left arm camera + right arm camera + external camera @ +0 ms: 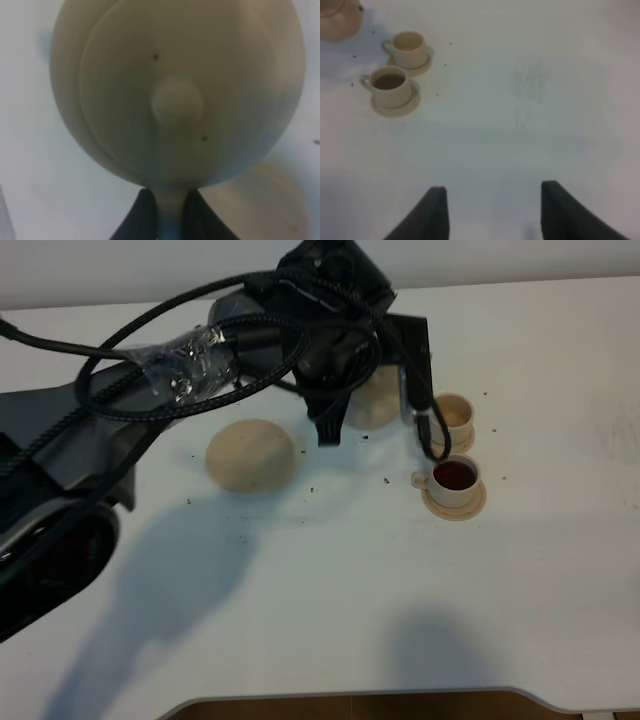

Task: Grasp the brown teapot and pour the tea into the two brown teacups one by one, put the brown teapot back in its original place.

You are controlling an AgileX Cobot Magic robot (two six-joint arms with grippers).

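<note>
Closest to the lens, the left arm and its looped black cables come in over the left edge of the white table and reach toward the back edge, a little right of the middle. Its claw, the left gripper, is clenched on the loop handle of the brown teapot; the dark fingers press the handle from both sides, and the wrist view looks straight at the lid and its round knob. The pot is largely hidden under the arm and sits just beside the far teacup. Whether its base touches the table I cannot tell. The 2 brown teacups stand close together right of the middle, each on its own small saucer. The far cup's inside looks pale, and the near teacup holds dark tea. The wide tan saucer lies bare left of the middle, apart from the pot. A few dark specks dot the table between saucer and cups. The right gripper hangs over bare table toward the right edge, released, its 2 fingers spread with nothing between them.
</note>
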